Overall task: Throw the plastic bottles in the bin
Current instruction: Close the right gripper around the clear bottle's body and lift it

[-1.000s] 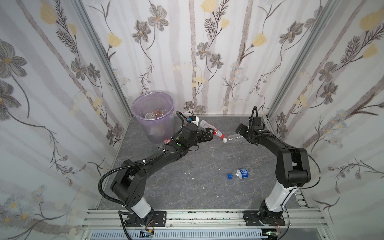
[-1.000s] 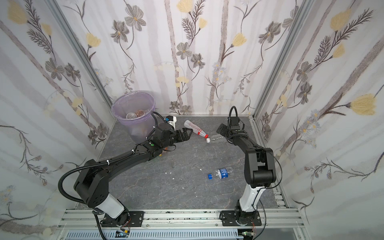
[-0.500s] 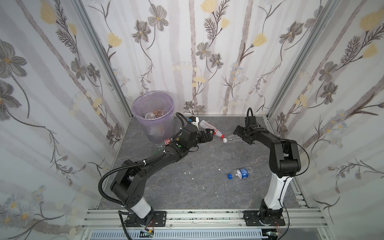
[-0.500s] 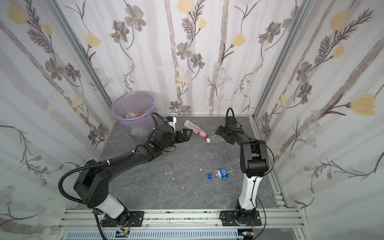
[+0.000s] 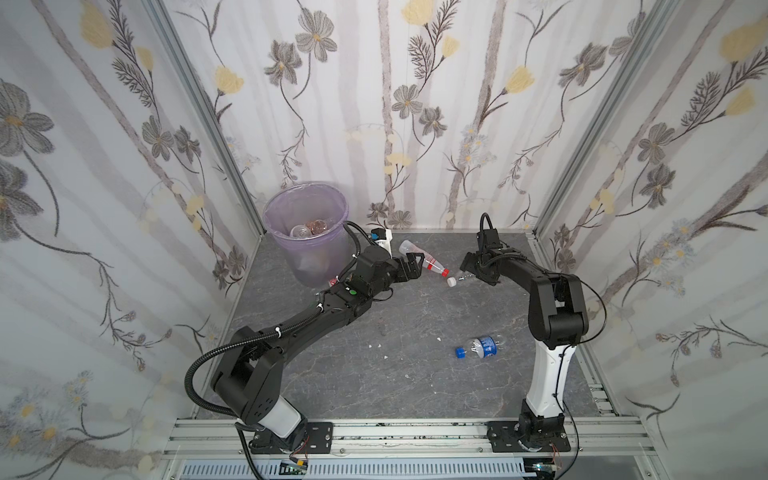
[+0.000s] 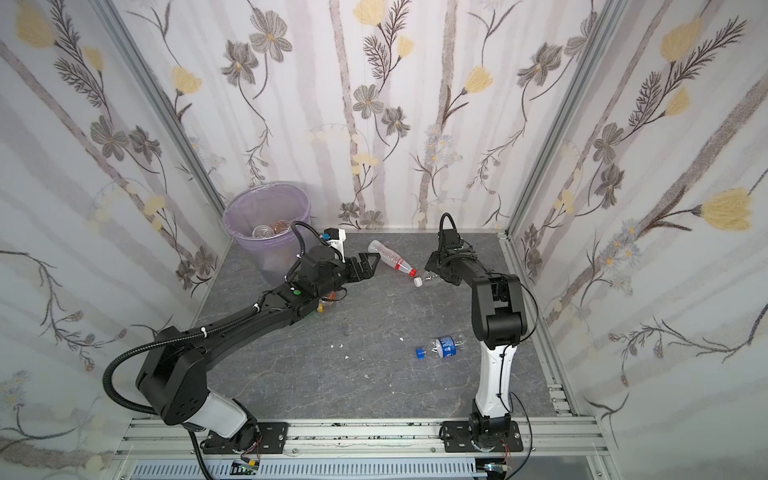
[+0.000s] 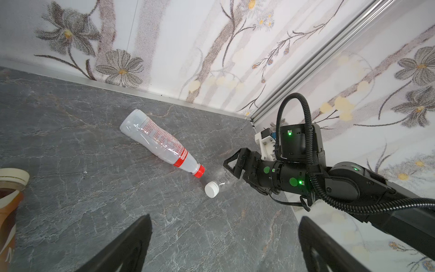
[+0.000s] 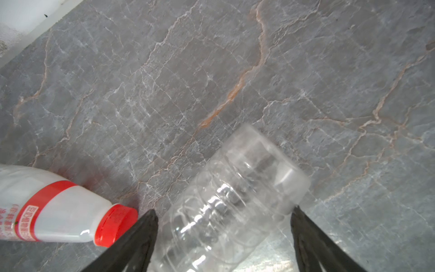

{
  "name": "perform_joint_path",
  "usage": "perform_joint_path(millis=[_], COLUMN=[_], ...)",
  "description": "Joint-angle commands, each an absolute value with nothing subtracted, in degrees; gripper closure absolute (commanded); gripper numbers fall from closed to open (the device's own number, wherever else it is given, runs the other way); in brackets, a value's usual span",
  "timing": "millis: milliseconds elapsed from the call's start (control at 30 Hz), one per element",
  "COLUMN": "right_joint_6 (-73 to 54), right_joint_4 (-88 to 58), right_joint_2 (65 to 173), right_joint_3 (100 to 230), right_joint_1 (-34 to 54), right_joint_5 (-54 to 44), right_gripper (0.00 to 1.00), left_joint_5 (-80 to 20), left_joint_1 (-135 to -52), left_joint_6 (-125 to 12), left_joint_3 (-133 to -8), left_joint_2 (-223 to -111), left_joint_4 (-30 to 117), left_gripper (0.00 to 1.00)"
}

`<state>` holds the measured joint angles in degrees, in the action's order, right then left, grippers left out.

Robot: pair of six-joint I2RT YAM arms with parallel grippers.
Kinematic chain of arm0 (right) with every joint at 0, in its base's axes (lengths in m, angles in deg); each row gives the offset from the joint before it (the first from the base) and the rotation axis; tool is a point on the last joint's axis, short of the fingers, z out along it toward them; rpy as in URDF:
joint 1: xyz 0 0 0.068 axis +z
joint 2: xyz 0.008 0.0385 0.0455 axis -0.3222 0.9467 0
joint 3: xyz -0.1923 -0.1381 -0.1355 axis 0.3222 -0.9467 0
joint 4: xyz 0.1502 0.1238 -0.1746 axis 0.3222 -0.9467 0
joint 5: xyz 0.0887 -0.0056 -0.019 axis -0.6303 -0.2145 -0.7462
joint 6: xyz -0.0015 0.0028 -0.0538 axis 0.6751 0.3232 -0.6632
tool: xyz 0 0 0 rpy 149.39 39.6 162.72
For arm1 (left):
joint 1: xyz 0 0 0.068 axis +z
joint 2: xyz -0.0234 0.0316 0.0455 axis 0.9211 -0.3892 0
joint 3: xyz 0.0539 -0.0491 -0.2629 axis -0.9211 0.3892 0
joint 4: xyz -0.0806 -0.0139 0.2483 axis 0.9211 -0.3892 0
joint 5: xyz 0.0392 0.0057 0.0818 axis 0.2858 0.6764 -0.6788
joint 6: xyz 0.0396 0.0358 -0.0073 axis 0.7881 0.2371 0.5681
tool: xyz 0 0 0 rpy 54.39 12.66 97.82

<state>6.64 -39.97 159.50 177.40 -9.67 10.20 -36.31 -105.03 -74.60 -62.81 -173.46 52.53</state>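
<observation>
The clear bottle [image 8: 230, 188] lies far, right of middle, between the jaws of the right gripper [image 8: 223, 210]; whether they pinch it cannot be told. The left gripper [image 7: 225, 216] is spread wide and empty, beside the red-capped bottle [image 5: 424, 258]. The bin [image 5: 291, 253] stands far left.

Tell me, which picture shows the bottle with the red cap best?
The left wrist view. The whole red-capped bottle lies there on its side, base to cap, with nothing covering it. The right wrist view shows only its cap end, cut off at the edge. Both top views show it small and far, by the left hand.
</observation>
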Motion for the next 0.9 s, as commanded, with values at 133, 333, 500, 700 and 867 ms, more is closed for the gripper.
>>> perform_joint_path(millis=[133,333,500,700,867], right_joint_6=[3.7,3.0,1.5,0.7,0.5], right_joint_4=[-46.4,-47.9,-50.7,-54.0,-54.4], right_joint_2=[163.2,163.5,164.7,166.2,166.4], right_joint_3=[183.3,184.0,185.7,188.0,188.3], right_joint_1=[-7.6,-7.2,-6.9,-6.2,-6.3], right_joint_5=[15.2,14.0,12.8,11.2,11.1], right_gripper=[0.13,0.19,0.24,0.3,0.36], left_joint_5=[-38.6,-39.3,-39.1,-39.7,-40.1], left_joint_1=[-104.9,-104.8,-104.8,-104.8,-104.8], left_joint_6=[-73.2,-72.7,-72.9,-72.6,-72.3], left_joint_3=[-61.9,-61.5,-61.5,-61.2,-60.8], left_joint_2=[-170.8,-169.5,-169.3,-168.1,-167.5], left_joint_4=[54.4,54.3,54.3,54.4,54.4], left_gripper=[0.0,0.0,0.0,0.0,0.0])
